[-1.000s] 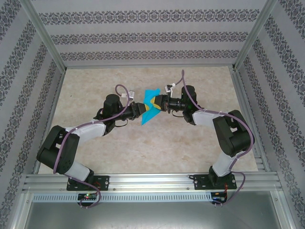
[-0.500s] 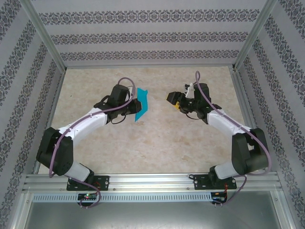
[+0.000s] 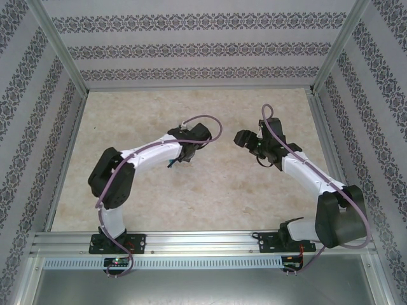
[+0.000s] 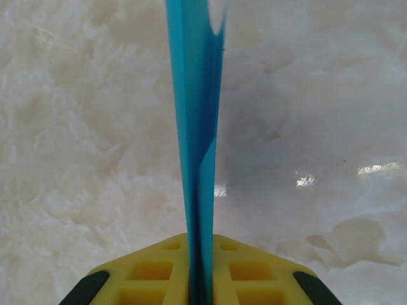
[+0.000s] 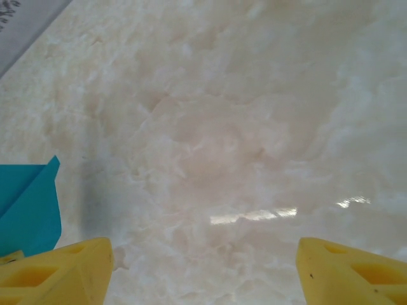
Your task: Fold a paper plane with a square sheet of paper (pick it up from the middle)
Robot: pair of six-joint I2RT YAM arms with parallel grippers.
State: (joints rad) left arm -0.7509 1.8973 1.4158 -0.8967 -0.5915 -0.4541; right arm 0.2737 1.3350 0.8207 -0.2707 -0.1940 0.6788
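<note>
While in left hand point(image 4: 200, 283), paper point(image 4: 194, 95) above marbled table point(image 4: 318, 95).

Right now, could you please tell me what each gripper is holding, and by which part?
The left gripper pinches the folded teal paper by its near end. The right gripper is open, holding nothing.

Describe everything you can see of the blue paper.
The paper is thin, bright teal-blue, folded into layers. From the left wrist it shows edge-on, a narrow strip sticking out from the left gripper, whose yellow fingers are shut on its near end. A slanted fold edge splits it into lighter and darker faces. It casts a shadow on the marbled table; its far end runs out of frame. The right wrist view catches a creased corner.
</note>
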